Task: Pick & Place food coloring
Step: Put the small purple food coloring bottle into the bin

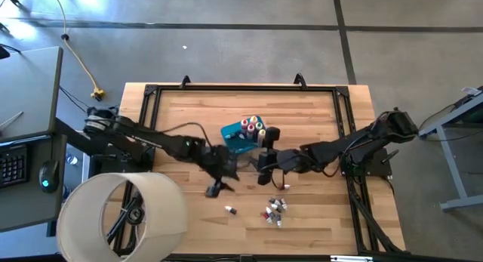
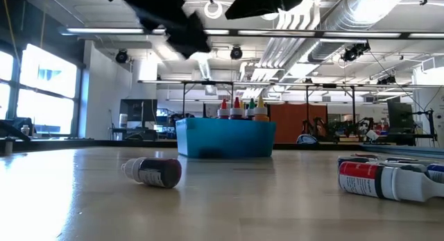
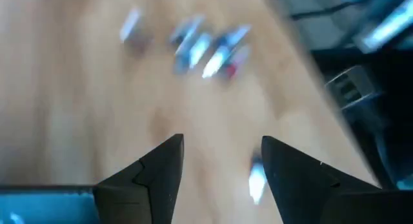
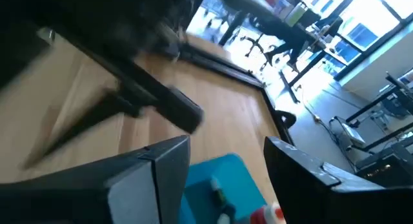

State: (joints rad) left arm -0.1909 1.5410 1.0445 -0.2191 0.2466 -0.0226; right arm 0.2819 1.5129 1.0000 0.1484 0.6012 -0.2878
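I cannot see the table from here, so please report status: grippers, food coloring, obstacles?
Left gripper open, empty, beside blue tub. Right gripper open, empty, above tub. Several bottles standing in tub; loose bottles lying on table. No obstacle seen.

A pale wooden surface (image 1: 181,111) edged by a black frame carries everything here. Near its middle sits a blue tub (image 1: 236,138), with capped squeeze bottles (image 1: 253,127) standing upright inside. Toward the near edge, a small dark-red vial (image 2: 153,172) lies on its side, alone. Just beside it, a cluster of vials (image 1: 275,211) lies scattered flat, among them a red-labelled one (image 2: 378,180) with a white end.
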